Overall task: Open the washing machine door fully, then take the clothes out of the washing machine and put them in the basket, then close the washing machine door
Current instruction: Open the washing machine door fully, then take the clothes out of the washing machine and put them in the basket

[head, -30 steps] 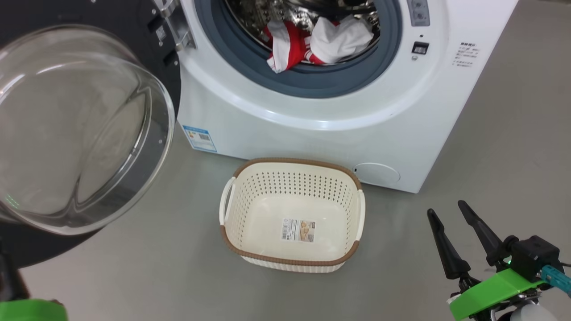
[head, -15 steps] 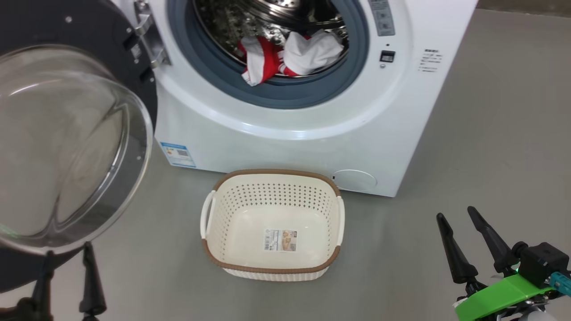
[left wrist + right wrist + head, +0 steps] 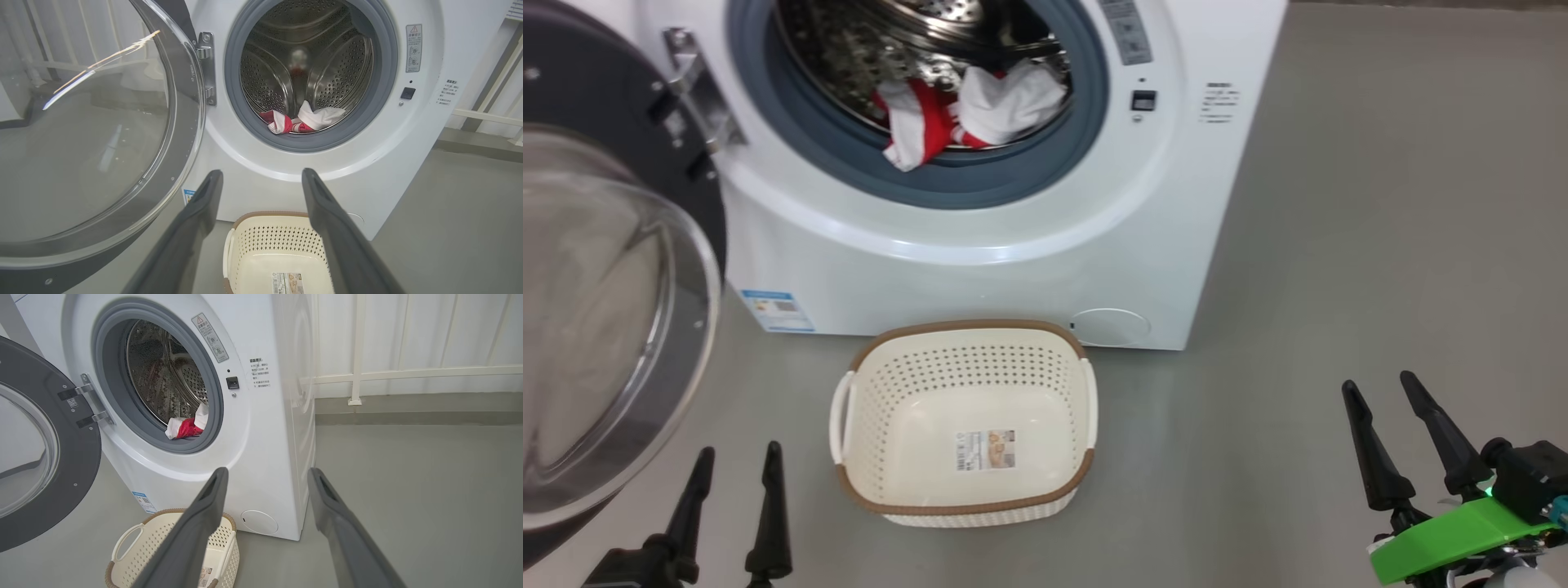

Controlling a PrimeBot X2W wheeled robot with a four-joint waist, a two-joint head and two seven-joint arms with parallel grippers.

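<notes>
washing machine door (image 3: 605,106) stands open. clothes (image 3: 964,110) lie in the drum (image 3: 849,49); basket (image 3: 968,325) empty. left gripper (image 3: 739,447) and right gripper (image 3: 1379,380) released, holding nothing.

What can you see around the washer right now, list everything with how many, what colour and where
washing machine: one, white, centre, on the floor
door: one, black rim, clear glass, swung open on the left
clothes: small heap, red and white, at the drum's front lip
basket: one, cream, brown rim, on the floor before the machine, no clothes inside
sticker: one, blue, low on the machine's front
floor: grey
left gripper: one, dark fingers, open, lower left
right gripper: one, dark fingers, open, lower right
</notes>
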